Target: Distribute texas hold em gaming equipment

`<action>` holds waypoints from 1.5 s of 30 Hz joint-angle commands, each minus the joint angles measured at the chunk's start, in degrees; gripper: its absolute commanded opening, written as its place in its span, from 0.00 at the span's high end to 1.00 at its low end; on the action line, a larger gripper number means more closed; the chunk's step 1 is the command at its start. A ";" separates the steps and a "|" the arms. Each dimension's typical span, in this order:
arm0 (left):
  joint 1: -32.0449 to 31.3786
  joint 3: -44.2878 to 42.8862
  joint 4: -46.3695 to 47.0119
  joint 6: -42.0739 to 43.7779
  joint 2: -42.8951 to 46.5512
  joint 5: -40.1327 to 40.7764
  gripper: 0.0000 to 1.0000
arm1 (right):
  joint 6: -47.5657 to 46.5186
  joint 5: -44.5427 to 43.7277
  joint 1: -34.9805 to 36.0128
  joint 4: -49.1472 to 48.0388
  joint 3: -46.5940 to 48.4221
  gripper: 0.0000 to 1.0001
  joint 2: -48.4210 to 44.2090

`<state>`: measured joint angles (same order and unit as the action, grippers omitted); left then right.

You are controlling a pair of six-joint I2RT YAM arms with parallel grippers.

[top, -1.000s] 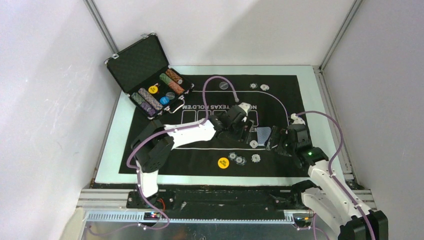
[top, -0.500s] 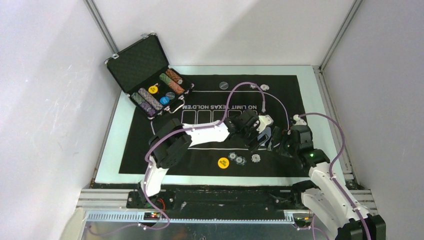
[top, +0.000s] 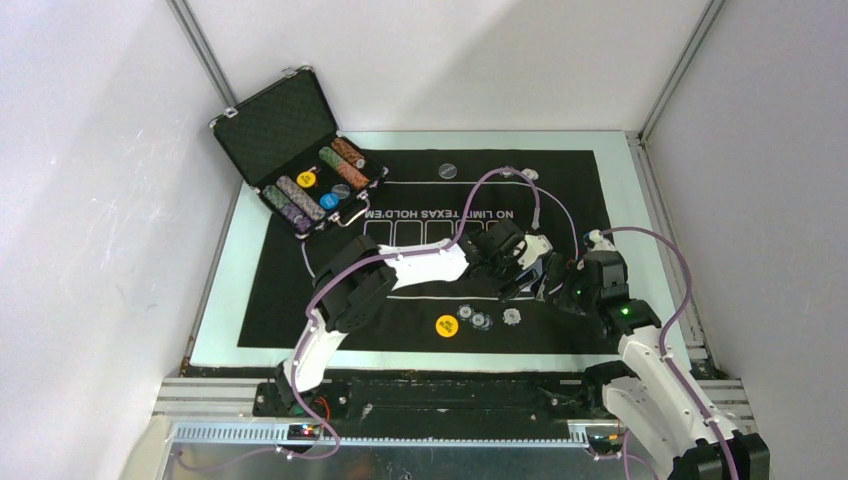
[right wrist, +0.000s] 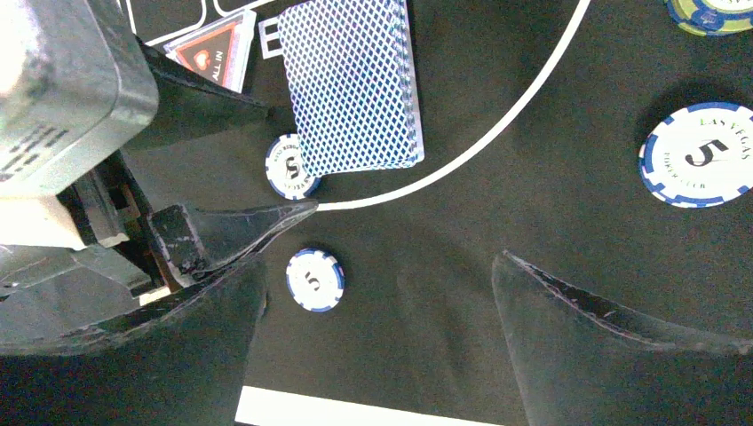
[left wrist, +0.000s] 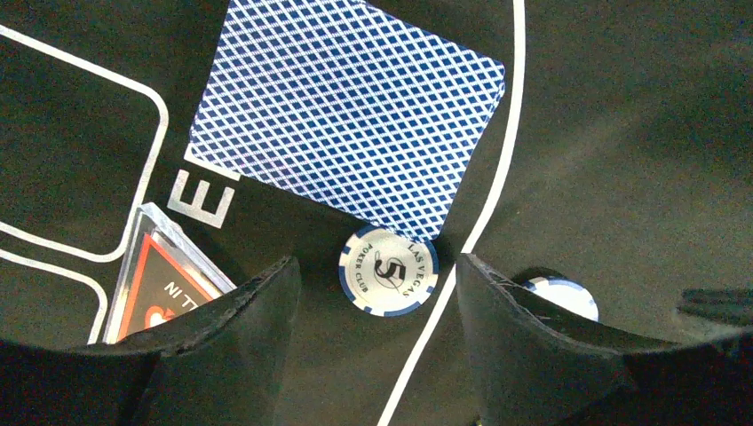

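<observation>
A stack of blue-backed playing cards [left wrist: 346, 115] lies on the black mat, with one edge resting over a white-and-blue "5" poker chip [left wrist: 388, 271]. My left gripper [left wrist: 375, 262] is open just above the mat, its fingertips on either side of that chip without touching it. A second "5" chip [right wrist: 314, 280] lies close by, beside the left finger of my right gripper [right wrist: 380, 262], which is open and empty over bare mat. The red-black marker [left wrist: 164, 284] in its clear sleeve lies left of the cards. From above, both grippers [top: 520, 265] [top: 555, 285] crowd together at centre right.
The open black case [top: 300, 150] with rows of chips and coloured discs stands at the back left. A yellow disc [top: 447, 325] and four chips [top: 482, 320] lie at the mat's near side. A dark disc [top: 448, 171] and chips [top: 527, 174] lie at the far edge.
My left arm has reached further right, bringing its gripper over the cards and the chip next to the right gripper. The right arm has barely moved.
</observation>
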<state>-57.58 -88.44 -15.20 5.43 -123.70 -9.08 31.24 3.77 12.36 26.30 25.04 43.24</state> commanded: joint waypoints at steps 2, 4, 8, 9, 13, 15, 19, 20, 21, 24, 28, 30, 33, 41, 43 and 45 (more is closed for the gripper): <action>-0.33 -3.05 -1.85 0.22 -2.09 1.31 0.31 | 0.06 0.62 -0.31 -1.78 -0.08 0.01 -0.55; -0.90 -2.97 -2.73 0.65 -2.23 3.13 0.33 | 0.05 0.62 -0.36 -1.72 -0.08 0.01 -0.65; -2.57 -0.30 -3.30 2.02 -1.50 4.51 0.35 | 0.09 0.62 -0.48 -1.69 -0.16 0.01 -0.94; -2.96 0.49 -3.35 1.99 -1.43 4.77 0.35 | 0.11 0.62 -0.53 -1.69 -0.21 0.01 -1.00; -3.78 1.64 -4.02 1.51 -1.50 5.85 0.37 | 0.13 0.56 -0.58 -1.70 -0.30 0.01 -1.18; -4.42 1.80 -4.32 1.89 -1.65 7.69 0.37 | 0.14 0.54 -0.63 -1.67 -0.33 0.01 -1.23; -5.23 1.53 -6.92 2.65 -1.86 10.65 0.39 | 0.21 0.45 -0.69 -1.63 -0.32 0.01 -1.37; -5.25 1.88 -6.92 2.63 -1.70 10.70 0.39 | 0.22 0.45 -0.74 -1.57 -0.33 0.01 -1.44; -5.26 2.75 -6.89 2.60 -1.30 10.63 0.39 | 0.22 0.38 -0.75 -1.54 -0.34 0.01 -1.59; -5.26 3.77 -7.77 2.44 -0.73 10.29 0.40 | 0.20 0.23 -0.70 -1.45 -0.34 0.01 -1.88; -5.26 5.72 -7.36 2.07 0.52 9.62 0.44 | 0.24 0.19 -0.80 -1.39 -0.34 0.01 -2.02; -5.26 6.20 -7.27 1.96 0.88 8.83 0.46 | 0.29 0.18 -0.80 -1.35 -0.34 0.01 -2.09; -5.26 6.36 -7.29 2.02 0.91 6.72 0.50 | 0.31 0.12 -0.77 -1.34 -0.34 0.01 -2.18; -5.26 5.70 -5.69 1.11 0.96 8.55 0.63 | 0.46 -0.35 -0.76 -1.19 -0.50 0.01 -2.85; -5.28 5.67 -4.89 0.65 1.78 8.86 0.66 | 0.44 -0.53 -0.79 -1.15 -0.51 0.01 -3.02; -5.26 6.38 -3.68 0.06 2.89 10.48 0.69 | 0.54 -0.60 -0.83 -1.17 -0.59 0.01 -3.14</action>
<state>-61.93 -85.01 -13.72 5.63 -121.80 -0.19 31.42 4.21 11.75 27.38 24.23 40.82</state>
